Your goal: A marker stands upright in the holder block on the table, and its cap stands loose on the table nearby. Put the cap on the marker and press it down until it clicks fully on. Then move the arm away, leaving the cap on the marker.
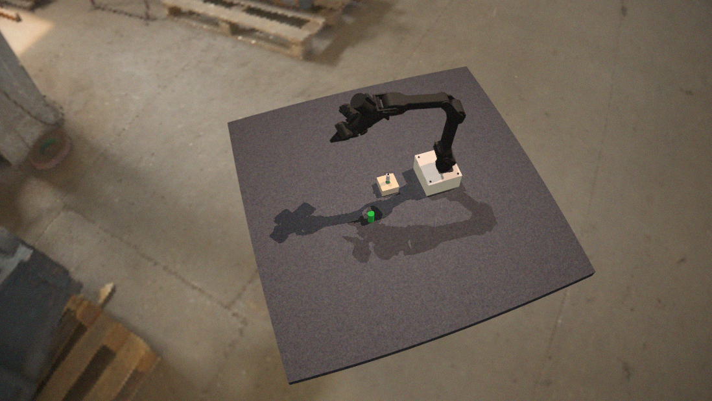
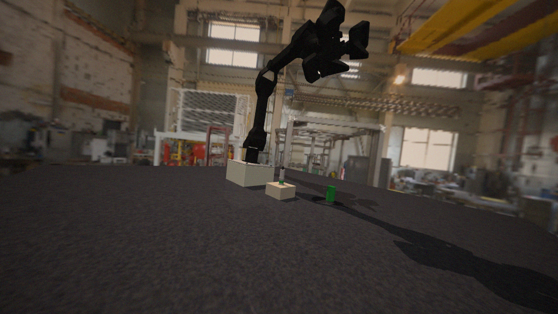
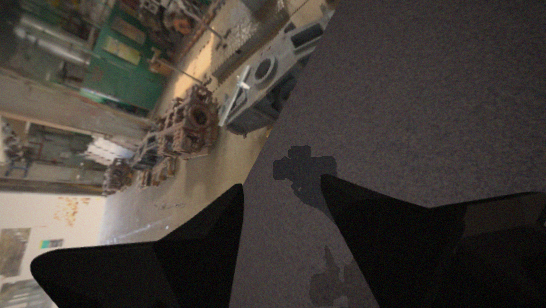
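The marker point(image 1: 387, 178) point(image 2: 281, 174) stands upright in the pale holder block point(image 1: 390, 189) point(image 2: 280, 191), its dark tip up and a green band low on it. The green cap point(image 1: 370, 216) point(image 2: 330, 193) stands upright and loose on the table point(image 1: 423, 308) point(image 2: 195, 241) point(image 3: 450, 100), apart from the block. My gripper point(image 1: 332, 139) point(image 2: 357, 63) point(image 3: 282, 185) is partly open and empty, high above the table and well away from both marker and cap. The wrist view shows neither marker nor cap.
The white box point(image 1: 441, 188) point(image 2: 237, 172) under the arm's base stands close to the holder block. The arm arches high from it. Arm shadows cross the table around the cap. The table's edge point(image 1: 438, 333) shows in the top view, and the wrist view shows another stretch of edge.
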Available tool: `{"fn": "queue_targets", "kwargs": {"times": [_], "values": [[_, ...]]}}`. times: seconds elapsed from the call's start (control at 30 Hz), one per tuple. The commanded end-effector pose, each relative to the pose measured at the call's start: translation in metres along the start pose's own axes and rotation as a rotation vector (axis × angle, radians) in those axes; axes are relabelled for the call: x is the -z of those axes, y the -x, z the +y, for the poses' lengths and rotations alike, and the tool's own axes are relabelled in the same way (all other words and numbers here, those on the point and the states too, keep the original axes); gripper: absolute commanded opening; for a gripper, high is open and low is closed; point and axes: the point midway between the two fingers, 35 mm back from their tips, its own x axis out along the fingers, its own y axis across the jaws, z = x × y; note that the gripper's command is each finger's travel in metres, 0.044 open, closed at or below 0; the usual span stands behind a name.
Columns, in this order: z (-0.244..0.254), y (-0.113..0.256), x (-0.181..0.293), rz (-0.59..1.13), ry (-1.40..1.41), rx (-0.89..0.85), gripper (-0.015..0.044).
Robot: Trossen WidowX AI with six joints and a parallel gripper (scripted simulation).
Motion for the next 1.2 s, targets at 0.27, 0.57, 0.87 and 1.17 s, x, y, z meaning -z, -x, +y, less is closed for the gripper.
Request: {"fn": "queue_targets", "kwargs": {"times": [0.27,0.57,0.87,1.17], "values": [[-0.054,-0.071,0.15,0.524,0.864,0.152,0.024],[-0.102,-0.077,0.236,0.93,1.4,0.086,0.024],[-0.115,-0.076,0.254,1.036,1.522,0.048,0.024],[-0.137,-0.097,0.271,1.036,1.521,0.048,0.024]]}}
